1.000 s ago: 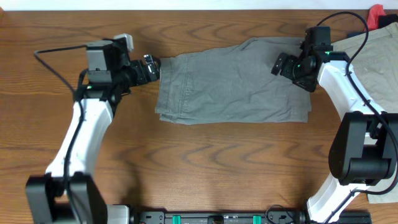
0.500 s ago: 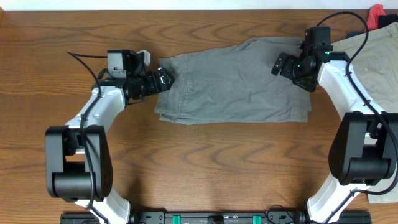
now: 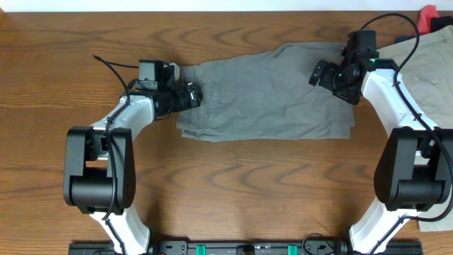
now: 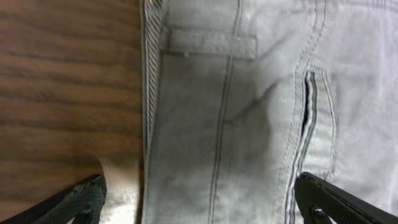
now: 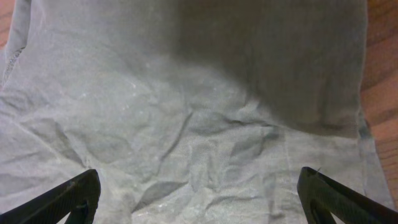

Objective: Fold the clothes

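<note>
Shorts (image 3: 265, 103) lay flat in the middle of the table (image 3: 233, 184); left claw (image 3: 192, 95) sat over the waistband edge, spread wide, nothing in it; right claw (image 3: 318, 73) gaped over the leg end too. I figured both needed to pinch every layer right at the edges; plenty of bare wood in front to fold onto; khakis (image 3: 428, 64) crowded the right side.
</note>
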`<state>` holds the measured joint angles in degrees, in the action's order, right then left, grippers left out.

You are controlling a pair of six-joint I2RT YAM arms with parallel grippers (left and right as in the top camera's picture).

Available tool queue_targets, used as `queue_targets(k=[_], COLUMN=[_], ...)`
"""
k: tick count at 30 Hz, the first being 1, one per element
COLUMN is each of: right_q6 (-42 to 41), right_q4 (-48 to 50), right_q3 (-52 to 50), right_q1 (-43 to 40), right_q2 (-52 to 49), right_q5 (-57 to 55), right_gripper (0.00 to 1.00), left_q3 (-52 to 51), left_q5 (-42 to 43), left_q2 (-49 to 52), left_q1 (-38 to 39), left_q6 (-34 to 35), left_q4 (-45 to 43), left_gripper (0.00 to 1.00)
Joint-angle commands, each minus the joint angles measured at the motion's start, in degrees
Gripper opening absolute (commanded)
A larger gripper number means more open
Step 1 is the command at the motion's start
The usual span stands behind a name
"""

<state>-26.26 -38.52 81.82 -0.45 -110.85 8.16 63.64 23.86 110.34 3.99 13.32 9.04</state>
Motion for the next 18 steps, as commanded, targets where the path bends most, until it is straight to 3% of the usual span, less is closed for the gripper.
queue_targets(k=[1, 8, 16, 18], right_q6=[0.83, 0.83, 0.83, 0.83], right_q4=[-0.04, -0.04, -0.02, -0.02], right_q3=[0.94, 0.94, 0.94, 0.94], right_q1=[0.13, 0.13, 0.13, 0.13], right_q2=[-0.31, -0.31, -0.31, -0.31], right_q5=[0.22, 0.22, 0.22, 0.24], right_gripper=[0.99, 0.99, 0.99, 0.99], left_q3=[0.02, 0.02, -0.02, -0.02], left_q5=[-2.47, 2.95, 0.76, -0.85], left_q2=[3.54, 5.51, 5.51, 5.51], left_q1=[0.13, 1.81, 5.95, 6.34], left_q6=[-0.09, -0.11, -0.79, -0.79], left_q4=[0.72, 0.9, 0.92, 0.94], left_gripper=[0.98, 0.98, 1.0, 0.87])
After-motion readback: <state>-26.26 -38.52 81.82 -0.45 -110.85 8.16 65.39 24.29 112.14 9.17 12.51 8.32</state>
